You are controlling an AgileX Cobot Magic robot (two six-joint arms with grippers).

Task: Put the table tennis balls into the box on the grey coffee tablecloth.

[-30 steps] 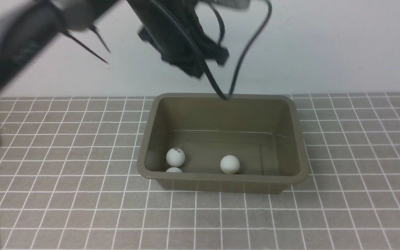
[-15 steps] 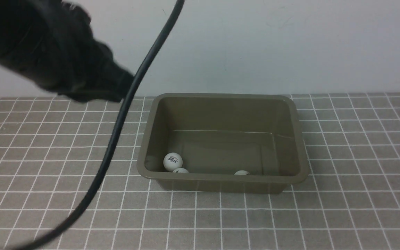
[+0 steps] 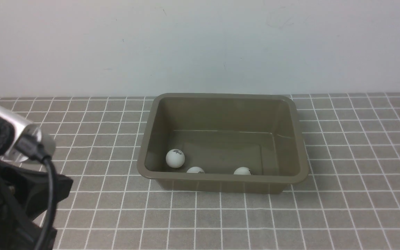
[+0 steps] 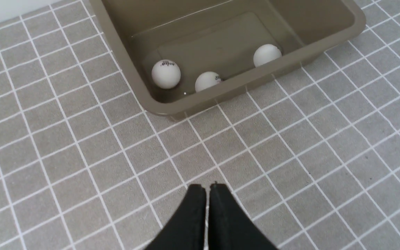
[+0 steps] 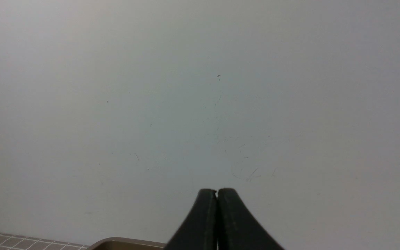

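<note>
The olive-brown box [image 3: 300, 146] stands on the grey coffee tablecloth [image 3: 359, 156]. Three white table tennis balls lie inside it near its front wall: one at the left [image 3: 175, 158], one beside it [image 3: 195, 169] and one in the middle [image 3: 242, 171]. They also show in the left wrist view [image 4: 166, 73] [image 4: 207, 81] [image 4: 267, 55], inside the box [image 4: 123, 62]. My left gripper [image 4: 207, 188] is shut and empty, above the cloth in front of the box's left corner. My right gripper [image 5: 217, 191] is shut and empty, facing the wall; the box rim [image 5: 123, 242] shows below it.
A pale wall [image 3: 221, 45] rises behind the cloth. My left arm's wrist and cable [image 3: 19, 180] fill the front view's lower left corner. Grid-lined cloth lies all around the box.
My left arm has swung from above the box to the front left. The middle ball in the box has rolled toward its front wall.
</note>
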